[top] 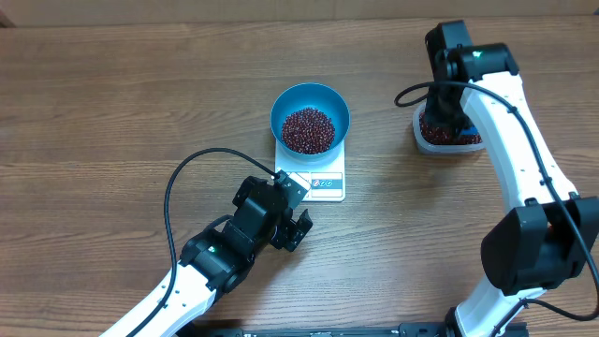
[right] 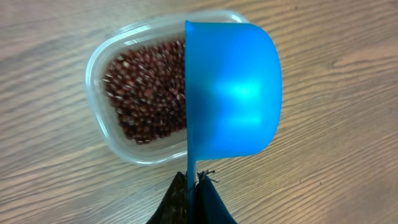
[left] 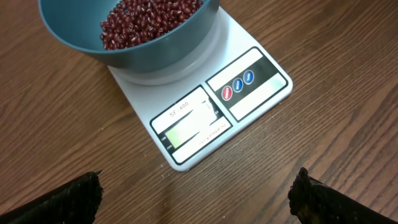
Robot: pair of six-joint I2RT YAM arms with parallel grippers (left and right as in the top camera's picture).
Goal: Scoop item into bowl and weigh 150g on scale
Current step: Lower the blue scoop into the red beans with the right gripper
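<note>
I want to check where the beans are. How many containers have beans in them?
2. One is the bowl on the scale. The other is the tub further right, below the scoop held in the right claw. The scoop's inside is hidden, so it may hold more.

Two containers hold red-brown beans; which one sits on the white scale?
The round, deep bright blue plastic bowl, resting on the flat white square scale. The clear rectangular plastic tub stands directly on the wooden table instead.

Matt wood-grain table (top: 112, 94), glossy blue plastic bowl (top: 310, 94), white plastic scale (left: 193, 118), clear plastic tub (right: 93, 74), translucent blue scoop (right: 233, 93)
</note>
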